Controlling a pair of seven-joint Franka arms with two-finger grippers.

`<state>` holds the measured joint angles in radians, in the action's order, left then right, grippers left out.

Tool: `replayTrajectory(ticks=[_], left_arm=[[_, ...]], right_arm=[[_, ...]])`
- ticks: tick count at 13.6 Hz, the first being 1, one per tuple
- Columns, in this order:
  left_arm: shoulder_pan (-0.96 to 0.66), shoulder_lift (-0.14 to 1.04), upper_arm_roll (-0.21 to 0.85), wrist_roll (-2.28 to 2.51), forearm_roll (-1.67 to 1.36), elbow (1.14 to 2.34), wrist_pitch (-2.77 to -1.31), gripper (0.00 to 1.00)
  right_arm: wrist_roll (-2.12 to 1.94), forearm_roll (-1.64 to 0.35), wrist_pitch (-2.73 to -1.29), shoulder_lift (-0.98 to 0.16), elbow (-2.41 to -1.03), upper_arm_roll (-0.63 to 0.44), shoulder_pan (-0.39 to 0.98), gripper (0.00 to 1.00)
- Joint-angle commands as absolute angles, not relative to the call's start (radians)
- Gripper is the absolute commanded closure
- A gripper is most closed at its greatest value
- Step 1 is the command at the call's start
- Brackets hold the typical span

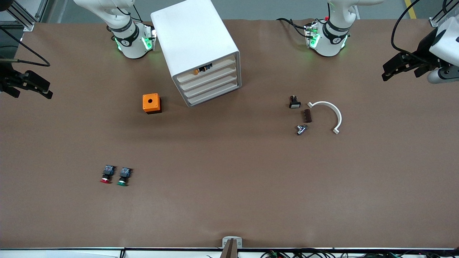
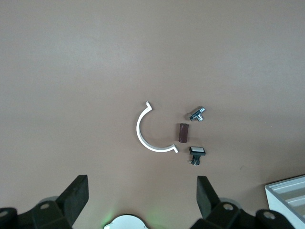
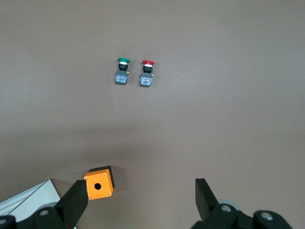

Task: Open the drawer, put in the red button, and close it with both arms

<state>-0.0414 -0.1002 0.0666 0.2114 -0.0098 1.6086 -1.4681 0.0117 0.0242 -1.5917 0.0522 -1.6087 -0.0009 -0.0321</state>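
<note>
The white cabinet [image 1: 200, 46] stands near the robots' bases, and its four drawers face the front camera. The second drawer from the top [image 1: 211, 79] is shut. The red button [image 1: 106, 174] lies on the table toward the right arm's end, close beside its green twin [image 1: 123, 176]. Both also show in the right wrist view, the red button [image 3: 147, 74] and the green twin [image 3: 122, 71]. My right gripper [image 1: 45, 89] is open and empty, up over the right arm's end of the table. My left gripper [image 1: 385, 71] is open and empty over the left arm's end.
An orange box with a hole [image 1: 151, 103] sits beside the cabinet, toward the right arm's end. A white arc [image 1: 328, 114], a brown piece [image 1: 307, 115], a metal fitting [image 1: 301, 129] and a small black switch [image 1: 294, 102] lie toward the left arm's end. The top drawer shows an orange-and-black part [image 1: 202, 68].
</note>
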Motion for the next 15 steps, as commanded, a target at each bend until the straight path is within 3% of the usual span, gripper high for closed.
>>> replayTrajectory(ticks=[1, 6, 9, 15], left_arm=[[-0.032, -0.092, 0.072, 0.193, 0.009, 1.582, -1.443, 0.00], [-0.047, -0.060, 0.078, 0.202, 0.066, 1.557, -1.443, 0.00], [-0.052, 0.026, 0.083, 0.205, 0.055, 1.559, -1.453, 0.00], [-0.124, 0.181, 0.100, 0.317, 0.051, 1.562, -1.607, 0.00]], right_arm=[[0.021, 0.025, -1.591, 0.061, -1.612, 0.003, -0.037, 0.00], [0.058, 0.025, -1.589, 0.061, -1.611, 0.003, -0.032, 0.00], [0.060, 0.025, -1.583, 0.057, -1.611, 0.003, -0.031, 0.00], [0.043, 0.021, -1.643, -0.038, -1.605, 0.006, -0.021, 0.00]])
